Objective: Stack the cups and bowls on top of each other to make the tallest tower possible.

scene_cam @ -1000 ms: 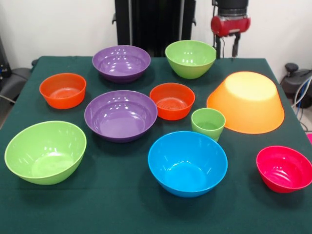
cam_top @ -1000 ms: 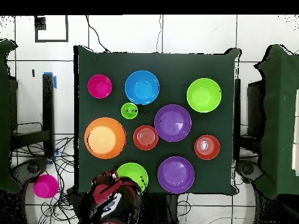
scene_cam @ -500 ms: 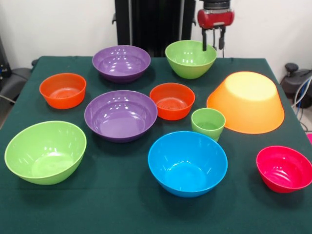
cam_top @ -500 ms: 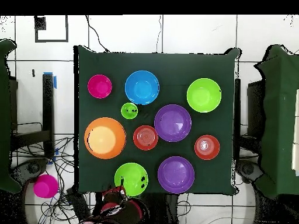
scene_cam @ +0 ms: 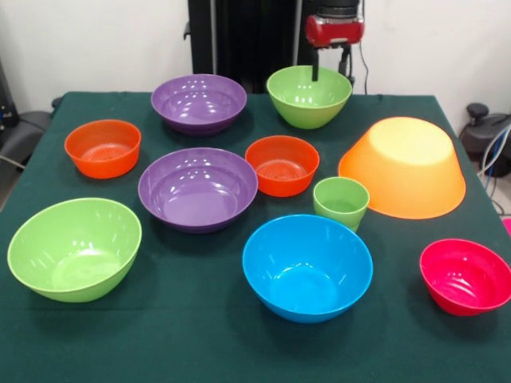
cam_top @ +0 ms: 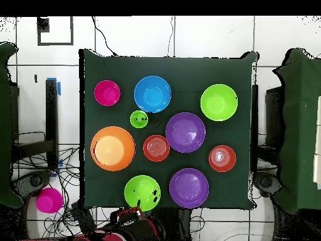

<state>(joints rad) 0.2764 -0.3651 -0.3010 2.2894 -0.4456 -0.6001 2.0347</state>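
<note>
One light-green cup (scene_cam: 341, 202) stands upright mid-table, between the small orange-red bowl (scene_cam: 282, 164), the blue bowl (scene_cam: 307, 266) and the upside-down orange-yellow bowl (scene_cam: 403, 166). Two purple bowls (scene_cam: 199, 102) (scene_cam: 198, 188), a second orange-red bowl (scene_cam: 102, 147), a near light-green bowl (scene_cam: 74, 247) and a pink-red bowl (scene_cam: 466, 275) stand apart, all upright. My gripper (scene_cam: 332, 70) is open at the far rim of the far light-green bowl (scene_cam: 309, 96), holding nothing. In the overhead view the gripper (cam_top: 128, 213) sits just below that bowl (cam_top: 142, 191).
The dark green table (scene_cam: 207, 335) has its far edge right behind the far bowls. The black pedestal (scene_cam: 239, 36) stands behind it. In the overhead view a magenta object (cam_top: 48, 199) lies on the floor off the table's corner, among cables.
In the front view my gripper has moved left from the far right corner to the far green bowl's rim. That bowl seems shifted slightly left. The other things have not moved.
</note>
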